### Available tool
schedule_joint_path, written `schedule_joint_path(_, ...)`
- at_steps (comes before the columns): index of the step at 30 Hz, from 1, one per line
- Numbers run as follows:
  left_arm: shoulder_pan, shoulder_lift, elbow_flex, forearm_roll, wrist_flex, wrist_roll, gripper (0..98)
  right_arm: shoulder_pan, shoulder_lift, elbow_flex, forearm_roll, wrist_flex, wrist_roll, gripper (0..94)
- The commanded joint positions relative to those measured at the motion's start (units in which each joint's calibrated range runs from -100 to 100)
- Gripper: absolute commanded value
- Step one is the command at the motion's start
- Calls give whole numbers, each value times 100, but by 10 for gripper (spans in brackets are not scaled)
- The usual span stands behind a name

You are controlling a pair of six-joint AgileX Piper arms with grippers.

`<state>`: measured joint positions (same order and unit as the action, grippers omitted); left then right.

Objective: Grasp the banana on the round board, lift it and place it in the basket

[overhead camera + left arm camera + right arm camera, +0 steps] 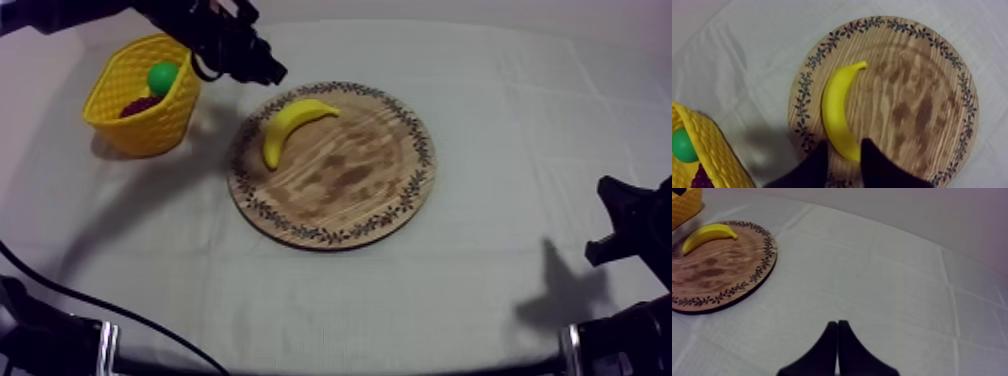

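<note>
As my left claw (844, 145) hangs open, empty, not yet at the banana (836, 112) — long axis straight ahead — it's the nearer arm.

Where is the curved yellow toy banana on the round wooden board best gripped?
Take the curved yellow toy banana across its middle, from above, fingers spanning its narrow width: it lies flat on the round wooden board, below the open left gripper.
</note>
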<state>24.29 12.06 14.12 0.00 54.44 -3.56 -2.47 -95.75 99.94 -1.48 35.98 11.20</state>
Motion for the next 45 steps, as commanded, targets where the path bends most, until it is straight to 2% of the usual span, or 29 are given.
schedule_joint_path(1,6,-7,165,27,-154,8,583,2,0,-5,-1,-2,1,3)
schedule_joint_path(5,39,-3,444,14,-433,40,683,2,0,-5,-1,-2,1,3)
schedule_joint_path(13,64,62,643,4,-608,70,745,2,0,-5,-1,-2,1,3)
schedule_joint_path(31,61,1213,-48,31,-648,78,729,2,0,-5,-1,-2,1,3)
schedule_joint_path(45,49,2329,-921,87,-352,20,694,2,0,-5,-1,-2,1,3)
